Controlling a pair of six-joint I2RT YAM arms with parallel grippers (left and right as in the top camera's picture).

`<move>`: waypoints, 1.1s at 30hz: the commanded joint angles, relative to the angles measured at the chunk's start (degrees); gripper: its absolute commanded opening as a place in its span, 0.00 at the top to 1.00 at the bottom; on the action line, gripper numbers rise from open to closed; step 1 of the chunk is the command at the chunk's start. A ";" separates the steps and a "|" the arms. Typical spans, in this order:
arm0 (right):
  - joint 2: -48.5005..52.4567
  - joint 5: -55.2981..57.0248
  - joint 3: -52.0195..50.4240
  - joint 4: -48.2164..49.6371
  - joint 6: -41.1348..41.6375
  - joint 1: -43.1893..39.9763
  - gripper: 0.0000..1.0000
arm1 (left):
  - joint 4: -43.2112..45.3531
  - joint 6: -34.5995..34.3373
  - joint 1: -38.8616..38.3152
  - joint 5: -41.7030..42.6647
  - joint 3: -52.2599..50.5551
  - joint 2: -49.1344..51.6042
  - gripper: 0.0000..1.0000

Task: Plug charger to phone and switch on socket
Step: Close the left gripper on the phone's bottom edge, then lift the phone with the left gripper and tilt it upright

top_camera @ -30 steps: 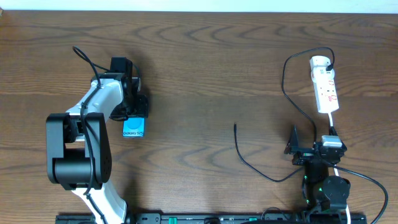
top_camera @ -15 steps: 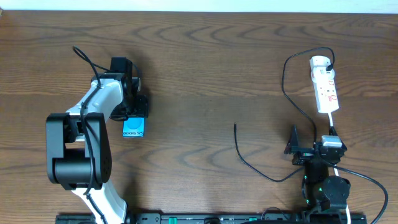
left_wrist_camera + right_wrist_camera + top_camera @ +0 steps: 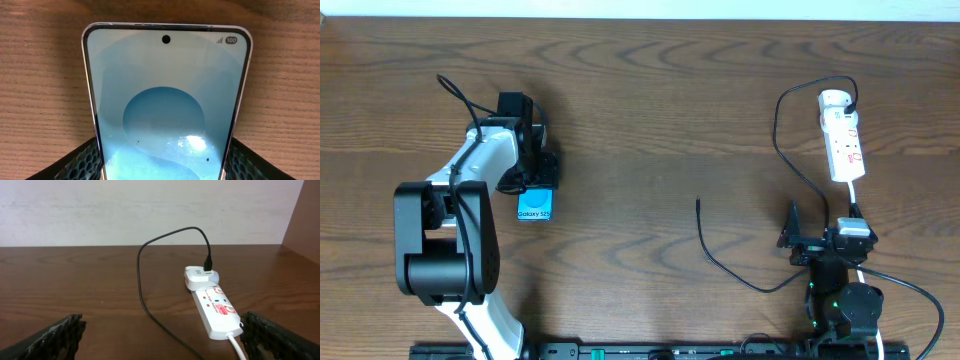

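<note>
The phone (image 3: 534, 207), screen lit blue with "Galaxy S25" on it, lies on the wooden table at the left. My left gripper (image 3: 533, 190) is shut on it, and the left wrist view shows both black fingers (image 3: 75, 162) pressed against the sides of the phone (image 3: 165, 90). The socket (image 3: 843, 140) is a white strip at the far right. The charger (image 3: 720, 262) is plugged into a white adapter (image 3: 198, 277) at its far end; its connector tip (image 3: 698, 202) lies free mid-table. My right gripper (image 3: 820, 225) stands open, nothing between its fingers, just short of the socket (image 3: 215, 307).
The charger cable (image 3: 142, 280) loops left of the strip and runs back past my right gripper. The strip's white cord (image 3: 237, 347) leads toward the right arm's base. A pale wall stands behind the table's far edge (image 3: 100, 246).
</note>
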 commanded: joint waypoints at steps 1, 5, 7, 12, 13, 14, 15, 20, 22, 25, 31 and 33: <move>-0.26 0.46 -0.04 -0.22 -0.68 0.59 0.01 | -0.61 -0.07 -0.07 0.11 -1.66 0.83 0.92; -0.26 0.46 -0.04 -0.22 -0.68 0.59 0.01 | -0.92 -0.07 -0.07 0.11 -1.42 0.55 0.93; -0.26 0.46 -0.04 -0.22 -0.68 0.59 0.01 | -1.57 -0.09 -0.07 0.13 -0.74 0.11 0.93; -0.26 0.46 -0.04 -0.22 -0.68 0.59 0.01 | -3.48 -0.31 -0.07 0.15 2.01 -2.69 0.93; -0.26 0.46 -0.04 -0.22 -0.68 0.59 0.01 | -3.67 -0.55 -0.07 0.15 2.58 -3.54 0.93; -0.26 0.46 -0.04 -0.22 -0.68 0.59 0.01 | -3.72 -0.74 -0.07 0.44 3.06 -4.52 0.93; -0.26 0.46 -0.04 -0.22 -0.68 0.59 0.01 | -3.65 -0.72 -0.07 1.11 3.41 -5.55 0.93; -0.26 0.46 -0.04 -0.20 -0.68 0.59 0.01 | -3.10 -1.01 -0.07 5.42 4.74 -12.59 0.93; -0.26 0.46 -0.04 -0.22 -0.68 0.59 0.01 | -2.45 -2.43 -0.04 7.41 4.79 -15.80 0.92; -0.26 0.46 -0.04 -0.22 -0.68 0.59 0.01 | -1.40 -9.22 -0.04 10.16 4.79 -22.29 0.93; -0.26 0.46 -0.04 -0.20 -0.68 0.59 0.01 | -1.27 -29.94 -0.04 12.37 4.79 -30.08 0.93; -0.26 0.46 -0.04 -0.22 -0.68 0.59 0.01 | -1.40 -40.52 -0.04 14.49 4.79 -32.39 0.93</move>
